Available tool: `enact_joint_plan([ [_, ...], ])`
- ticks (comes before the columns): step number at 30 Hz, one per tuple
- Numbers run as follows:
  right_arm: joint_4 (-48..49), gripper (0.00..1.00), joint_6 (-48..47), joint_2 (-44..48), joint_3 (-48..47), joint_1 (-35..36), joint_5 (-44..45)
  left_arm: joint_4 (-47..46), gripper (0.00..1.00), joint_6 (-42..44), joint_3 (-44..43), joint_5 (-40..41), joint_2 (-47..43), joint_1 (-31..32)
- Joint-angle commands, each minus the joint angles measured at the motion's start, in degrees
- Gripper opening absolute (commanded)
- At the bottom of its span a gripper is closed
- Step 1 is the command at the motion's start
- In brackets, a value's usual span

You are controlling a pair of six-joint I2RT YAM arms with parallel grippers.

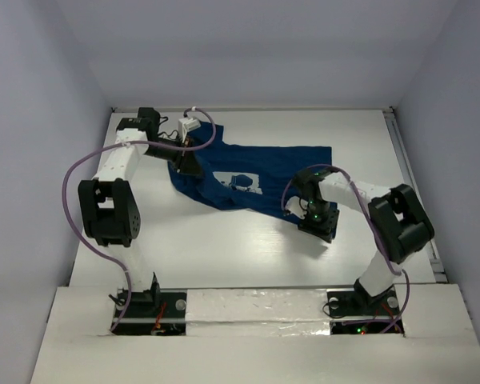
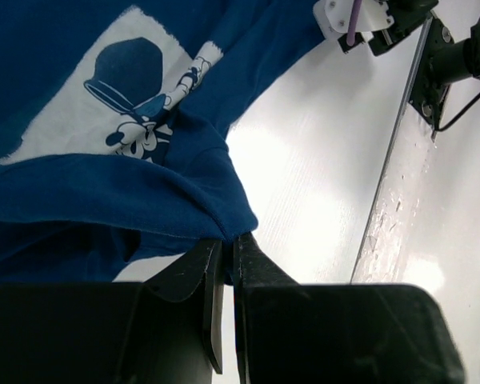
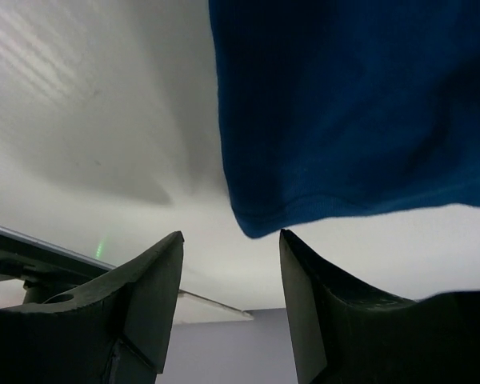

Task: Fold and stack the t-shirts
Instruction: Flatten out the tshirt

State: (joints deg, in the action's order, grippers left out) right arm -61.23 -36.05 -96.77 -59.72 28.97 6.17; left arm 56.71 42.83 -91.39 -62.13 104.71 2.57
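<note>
A dark navy t-shirt with a white chest print lies crumpled on the white table, stretched from far left to right of the middle. My left gripper is shut on the t-shirt's left edge; in the left wrist view a fold of blue cloth is pinched between the fingers. My right gripper is open at the t-shirt's near right corner. In the right wrist view the corner of the cloth lies just ahead of the open fingers, not between them.
The white table has a raised rim at the far side and a rail along the right edge. Grey walls close it in on three sides. A purple cable loops beside the left arm. The arm bases stand at the near edge.
</note>
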Motion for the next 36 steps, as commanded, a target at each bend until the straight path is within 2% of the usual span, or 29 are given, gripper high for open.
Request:
enact_joint_plan([
  [1, -1.53, 0.57, -3.23, -1.75, -2.41, 0.38, -0.73, 0.95, 0.0, 1.47, 1.74, -0.98, -3.1, 0.16],
  [5, -0.47, 0.56, -3.41, -4.47, -2.85, 0.38, -0.73, 1.04, 0.0, 1.99, 2.8, -0.71, -3.1, 0.16],
  [8, 0.32, 0.51, -2.88, -6.5, -2.94, 0.38, -0.02, 1.65, 0.0, 2.52, 2.89, -0.54, -2.84, 0.16],
  [11, 1.2, 0.37, -2.45, -8.08, -2.94, 0.38, 0.5, 2.61, 0.0, 3.57, 3.15, -0.54, -2.75, 0.16],
  [12, 1.29, 0.25, -2.44, -8.43, -2.85, 0.38, 0.51, 2.71, 0.0, 3.75, 3.41, -0.45, -2.93, 0.16],
  [14, 1.99, 0.12, -2.09, -9.05, -2.85, 0.38, 0.94, 3.05, 0.0, 4.19, 4.64, -0.45, -3.37, 0.16],
  [15, 2.25, 0.0, -1.92, -9.05, -2.68, 0.38, 1.29, 3.23, 0.0, 4.45, 4.99, -0.36, -3.72, 0.16],
  [19, 1.91, 0.0, -2.09, -8.18, -2.24, 0.38, 1.39, 4.46, 0.0, 5.51, 7.45, 1.47, -4.86, 0.16],
  [22, -0.71, 0.0, -3.32, -3.97, -2.5, 0.38, 0.51, 8.41, 0.0, 7.53, 8.86, 4.2, -5.56, 0.16],
  [24, -2.92, 0.0, -4.46, 0.6, -3.29, 0.38, -0.54, 8.51, 0.0, 5.6, 11.32, 7.01, -6.61, 0.16],
  [28, -9.59, 0.0, -6.04, 7.38, -5.66, 0.38, -3.27, 8.51, 0.0, 4.46, 15.97, 14.38, -11.71, 0.16],
  [36, -13.12, 0.0, -6.05, 12.48, -2.07, 0.38, -0.64, 8.77, 0.0, -0.82, 27.04, 32.49, -18.39, 0.16],
])
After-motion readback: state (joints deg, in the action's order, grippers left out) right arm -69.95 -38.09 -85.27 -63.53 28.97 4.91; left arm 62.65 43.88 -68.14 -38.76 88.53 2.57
